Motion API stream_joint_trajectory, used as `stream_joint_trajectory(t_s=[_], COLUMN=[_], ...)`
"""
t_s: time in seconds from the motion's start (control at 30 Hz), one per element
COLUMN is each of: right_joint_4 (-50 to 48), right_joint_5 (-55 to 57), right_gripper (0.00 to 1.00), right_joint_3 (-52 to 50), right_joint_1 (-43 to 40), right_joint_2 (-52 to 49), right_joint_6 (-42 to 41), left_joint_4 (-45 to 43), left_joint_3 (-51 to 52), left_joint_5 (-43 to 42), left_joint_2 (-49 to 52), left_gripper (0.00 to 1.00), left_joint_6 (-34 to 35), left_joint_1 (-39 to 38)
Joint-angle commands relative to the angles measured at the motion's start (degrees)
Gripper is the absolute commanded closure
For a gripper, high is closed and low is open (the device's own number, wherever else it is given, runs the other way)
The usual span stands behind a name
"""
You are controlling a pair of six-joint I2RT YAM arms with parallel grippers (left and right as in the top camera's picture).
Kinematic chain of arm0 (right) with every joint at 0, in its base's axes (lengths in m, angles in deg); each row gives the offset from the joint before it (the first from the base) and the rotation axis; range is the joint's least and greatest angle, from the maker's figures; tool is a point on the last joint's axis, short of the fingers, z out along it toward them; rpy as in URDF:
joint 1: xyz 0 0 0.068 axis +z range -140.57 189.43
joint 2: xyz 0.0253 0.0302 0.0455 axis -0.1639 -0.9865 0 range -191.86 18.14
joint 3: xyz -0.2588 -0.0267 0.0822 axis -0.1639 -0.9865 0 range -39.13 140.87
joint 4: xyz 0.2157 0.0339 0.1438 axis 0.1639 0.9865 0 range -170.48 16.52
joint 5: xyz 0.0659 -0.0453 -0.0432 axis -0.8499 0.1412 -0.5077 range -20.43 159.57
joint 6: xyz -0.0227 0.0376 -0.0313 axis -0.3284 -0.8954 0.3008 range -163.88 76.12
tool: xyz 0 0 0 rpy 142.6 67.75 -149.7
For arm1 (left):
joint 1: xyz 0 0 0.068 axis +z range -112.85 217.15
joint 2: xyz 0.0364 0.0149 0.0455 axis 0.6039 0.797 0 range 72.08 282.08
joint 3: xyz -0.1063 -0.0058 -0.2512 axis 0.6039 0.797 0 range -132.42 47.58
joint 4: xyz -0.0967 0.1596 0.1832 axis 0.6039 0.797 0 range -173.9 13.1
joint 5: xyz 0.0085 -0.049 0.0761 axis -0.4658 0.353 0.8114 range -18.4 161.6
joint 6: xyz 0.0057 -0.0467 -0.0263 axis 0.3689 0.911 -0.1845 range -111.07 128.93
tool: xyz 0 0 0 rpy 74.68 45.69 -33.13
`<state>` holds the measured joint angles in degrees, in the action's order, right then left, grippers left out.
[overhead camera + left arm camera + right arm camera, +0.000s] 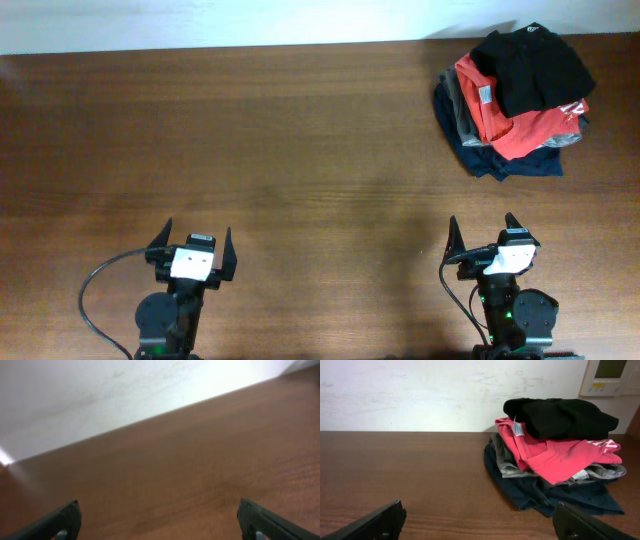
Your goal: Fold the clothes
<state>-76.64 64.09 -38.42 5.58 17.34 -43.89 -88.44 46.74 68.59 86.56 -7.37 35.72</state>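
Plain black soft-fabric T-shirt (530,65) sits loosely bunched on top of a garment pile at the far right corner of the brown wooden bench (280,140). Under it: red-orange shirt (525,128), then grey garment (452,100), with navy garment (515,162) at the bottom. Left claw (198,232) and right claw (481,222) are both at the near edge, jaws spread wide, gripping nothing, well apart from the pile.

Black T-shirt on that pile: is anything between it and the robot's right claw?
Yes, the lower garments. The black T-shirt lies topmost on the pile, and the red-orange and navy garments sticking out under it, then bare table, separate it from the open right gripper.
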Motion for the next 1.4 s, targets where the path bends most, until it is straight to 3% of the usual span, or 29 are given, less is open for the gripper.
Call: stream_joint_trajectory(t_s=[0.0,0.23,1.37], right_joint_4=[0.20,0.20,0.20], right_joint_5=[-0.11,-0.11,-0.11], right_gripper=[0.01,0.01,0.01], right_joint_3=[-0.39,-0.39,-0.39], right_joint_1=[0.46,0.48,0.46], right_joint_2=[0.48,0.48,0.48], right_joint_6=[0.00,0.00,0.00], left_joint_4=[5.86,9.14,9.31], left_joint_3=[0.31,0.31,0.31], left_joint_5=[2.58,3.28,2.38], left_joint_2=[-5.57,-14.29,-14.19], left_gripper=[0.01,0.01,0.01], left_joint_6=[0.55,0.55,0.57], left_joint_1=[0.48,0.48,2.89])
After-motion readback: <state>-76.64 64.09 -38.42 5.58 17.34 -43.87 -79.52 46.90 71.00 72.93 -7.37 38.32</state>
